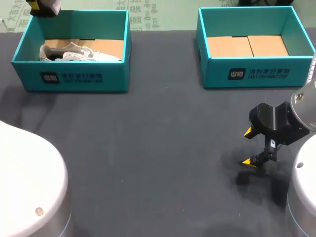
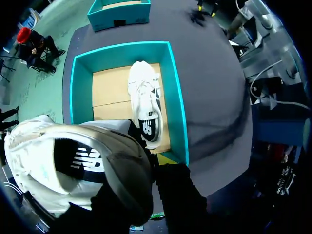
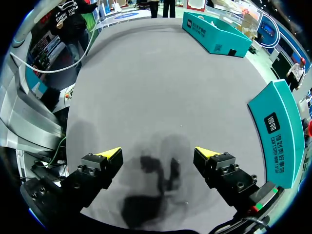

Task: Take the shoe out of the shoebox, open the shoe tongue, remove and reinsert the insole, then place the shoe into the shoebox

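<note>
**Lower right of the head view:** the right tool (image 1: 250, 146) hangs just above the dark grey desk (image 1: 148, 148). Its fingers are spread wide and grip nothing, and its shadow lies beneath it.

**Upper part of the frame:** two teal, open-topped shoeboxes stand well apart, each floored with two tan cardboard flaps.
- The right shoebox (image 1: 252, 74), at upper right, shows only that cardboard floor.
- The left shoebox (image 1: 74, 79), at upper left, contains the boxed sneaker (image 1: 79, 53). It is white and laced, with a black heel panel, and lies lengthwise toward the box's near wall.

**Upper left corner:** the left tool (image 1: 39, 6) is above the far corner of the left shoebox.

**Left wrist view:** a second shoe, the lifted sneaker (image 2: 58, 161), sits just beside the tool and above the box. It has a white upper, a black side logo and a grey rounded end. It hides the tool's grip, but the tool is closed on it.

**Count:** two sneakers, two shoeboxes, two tools.
</note>
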{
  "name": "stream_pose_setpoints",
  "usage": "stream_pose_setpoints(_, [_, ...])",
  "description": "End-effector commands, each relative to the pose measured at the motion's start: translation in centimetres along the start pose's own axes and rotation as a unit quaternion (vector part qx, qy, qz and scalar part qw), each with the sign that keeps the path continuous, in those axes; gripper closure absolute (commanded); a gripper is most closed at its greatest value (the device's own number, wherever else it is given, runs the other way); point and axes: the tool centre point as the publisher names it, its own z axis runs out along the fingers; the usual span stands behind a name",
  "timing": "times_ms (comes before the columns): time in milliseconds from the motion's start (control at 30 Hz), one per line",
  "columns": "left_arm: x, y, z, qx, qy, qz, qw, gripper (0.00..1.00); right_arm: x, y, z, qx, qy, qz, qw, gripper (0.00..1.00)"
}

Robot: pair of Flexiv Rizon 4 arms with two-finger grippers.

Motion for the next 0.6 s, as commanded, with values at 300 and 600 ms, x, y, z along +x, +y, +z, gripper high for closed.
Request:
stream_pose_setpoints(300, [-2.3, 2.8, -2.1, -0.076, -0.029, 0.233, 0.969, 1.0, 0.2, 0.0, 0.0, 0.0, -0.002, 0.0, 1.0, 0.0])
stream_pose_setpoints(600, [-2.6, 3.1, -2.5, -0.077, -0.032, 0.24, 0.967, 1.0, 0.2, 0.0, 0.0, 0.0, -0.002, 0.0, 1.0, 0.0])
